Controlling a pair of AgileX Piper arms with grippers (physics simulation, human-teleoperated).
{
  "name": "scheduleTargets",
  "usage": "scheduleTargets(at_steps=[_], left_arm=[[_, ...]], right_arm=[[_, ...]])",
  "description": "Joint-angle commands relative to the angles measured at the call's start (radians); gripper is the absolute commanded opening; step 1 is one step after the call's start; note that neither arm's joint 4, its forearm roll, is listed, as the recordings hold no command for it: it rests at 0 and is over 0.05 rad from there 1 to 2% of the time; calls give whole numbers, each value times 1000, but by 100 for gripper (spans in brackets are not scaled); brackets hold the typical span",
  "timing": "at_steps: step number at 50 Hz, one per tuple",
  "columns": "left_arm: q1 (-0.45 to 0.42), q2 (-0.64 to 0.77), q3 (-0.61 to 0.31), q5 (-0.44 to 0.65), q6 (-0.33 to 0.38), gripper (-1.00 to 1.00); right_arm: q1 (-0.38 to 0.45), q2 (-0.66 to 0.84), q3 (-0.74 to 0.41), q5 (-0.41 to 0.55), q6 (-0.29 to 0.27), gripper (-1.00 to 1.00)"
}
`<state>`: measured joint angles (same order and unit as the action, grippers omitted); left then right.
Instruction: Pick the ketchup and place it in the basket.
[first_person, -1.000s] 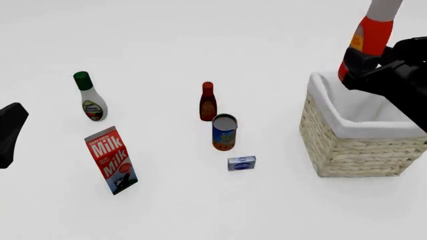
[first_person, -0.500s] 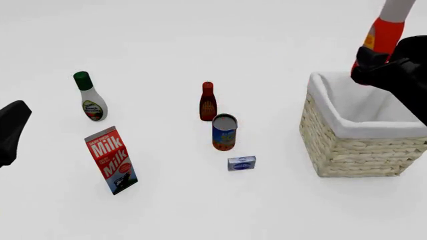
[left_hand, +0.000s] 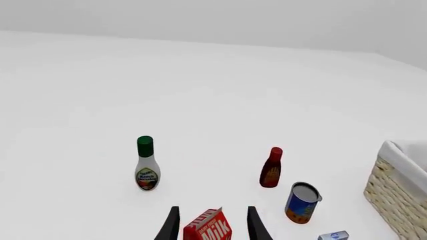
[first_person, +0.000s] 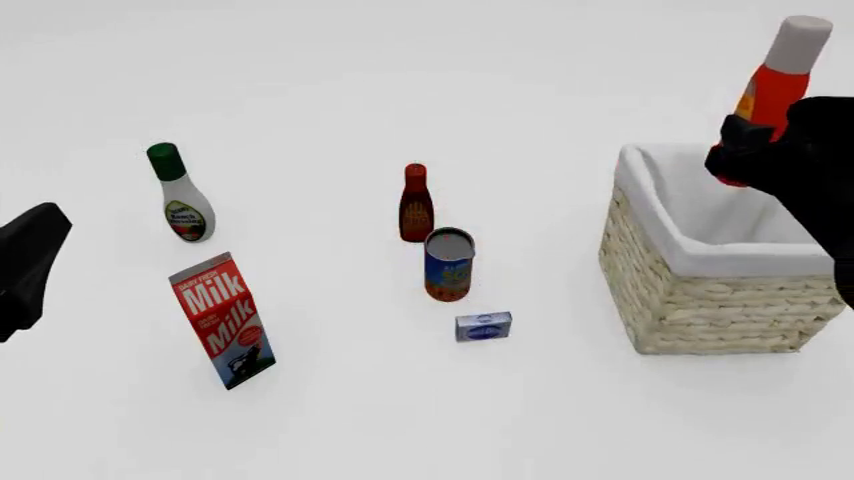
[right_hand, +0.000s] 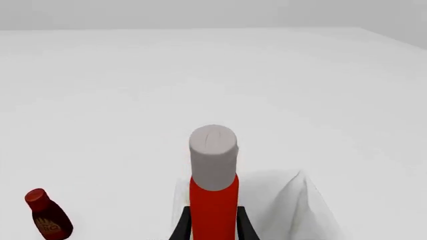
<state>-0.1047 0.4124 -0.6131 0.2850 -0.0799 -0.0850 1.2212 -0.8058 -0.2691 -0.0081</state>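
The ketchup (first_person: 766, 88), a red bottle with a white cap, hangs tilted above the far part of the basket (first_person: 694, 262), a big wicker one with a white liner. My right gripper (first_person: 750, 150) is shut on the bottle's lower body. In the right wrist view the ketchup (right_hand: 213, 202) stands between the fingers, with the basket's white liner (right_hand: 293, 200) beneath it. My left gripper (left_hand: 213, 216) is open and holds nothing; it hovers at the table's left side (first_person: 30, 262), near the milk carton.
On the table stand a white bottle with a green cap (first_person: 178, 195), a dark red-capped sauce bottle (first_person: 415, 205), an open can (first_person: 449, 264), a red milk carton (first_person: 223, 320) and a small blue box (first_person: 483, 326).
The right gripper has carried the ketchup to the right and a little lower, so it now hangs over the basket. The left arm has barely shifted.
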Motion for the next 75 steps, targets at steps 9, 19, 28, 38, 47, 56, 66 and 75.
scheduleTargets(at_steps=[9, 19, 28, 38, 47, 56, 66, 75], left_arm=[[1, 3, 4, -3, 1, 100], [-1, 7, 4, -8, 1, 100], [-2, 9, 8, -12, 1, 100], [-3, 12, 10, -15, 0, 100], [-1, 14, 9, -16, -2, 100], [-2, 19, 5, -19, -2, 100], [-1, 23, 2, -19, -2, 100], [0, 20, 6, -20, -4, 100]], right_arm=[[-55, 72, 23, -76, 44, -100], [-82, 103, 31, -102, 49, -100], [-101, 135, 39, -126, 50, -100], [-116, 176, 40, -145, 49, -100], [-129, 218, 40, -165, 43, -100], [-144, 267, 53, -199, 43, -100], [-156, 314, 49, -217, 28, -100], [-166, 363, 51, -243, 25, -100]])
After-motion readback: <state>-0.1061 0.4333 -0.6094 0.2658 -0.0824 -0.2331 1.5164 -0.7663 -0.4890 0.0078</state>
